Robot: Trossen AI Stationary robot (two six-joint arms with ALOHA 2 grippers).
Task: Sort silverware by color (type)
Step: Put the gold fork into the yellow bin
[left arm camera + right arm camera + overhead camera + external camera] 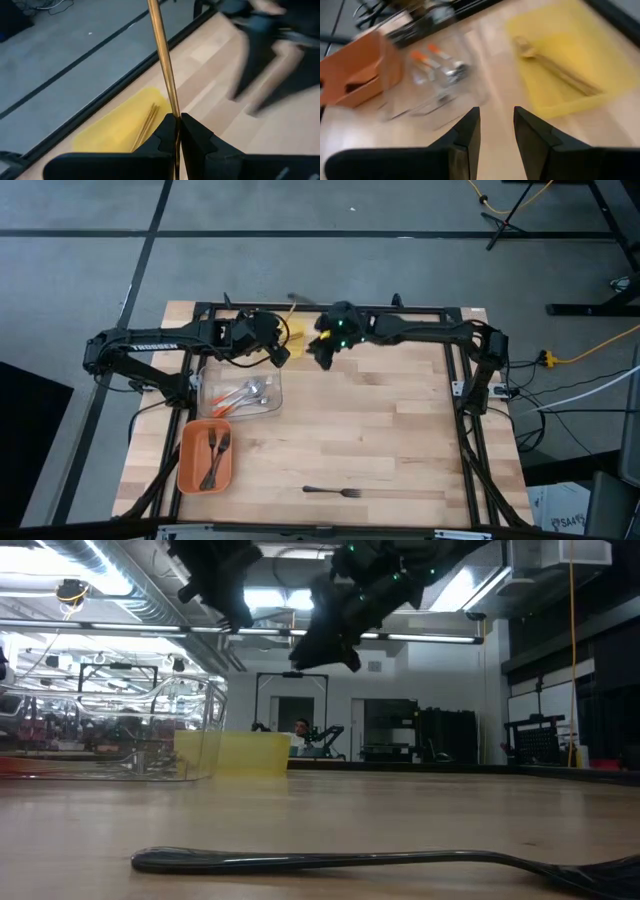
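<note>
My left gripper (178,125) hovers over the yellow tray (117,131) at the table's far edge and is shut on a tan wooden utensil (162,45). More wooden utensils (147,125) lie in that tray. My right gripper (496,130) is open and empty, above the table just to the right of the yellow tray (570,55). The clear tray (427,75) holds silver utensils with orange tips (437,60). Two dark forks (214,452) lie in the orange tray (190,472). One dark fork (335,492) lies flat on the table near its near edge. My left gripper pinches the wooden utensil between its two fingers by the slim shaft (172,107). The utensil runs lengthwise out ahead of the fingers and is lifted clear above the yellow tray. Its other end is hidden behind the fingers.
The clear tray (240,395) and the orange tray sit on the table's left side. The two grippers are close together (300,342) at the far edge. Black frame rails (400,308) border the table. The right half of the wood top (400,420) is bare.
</note>
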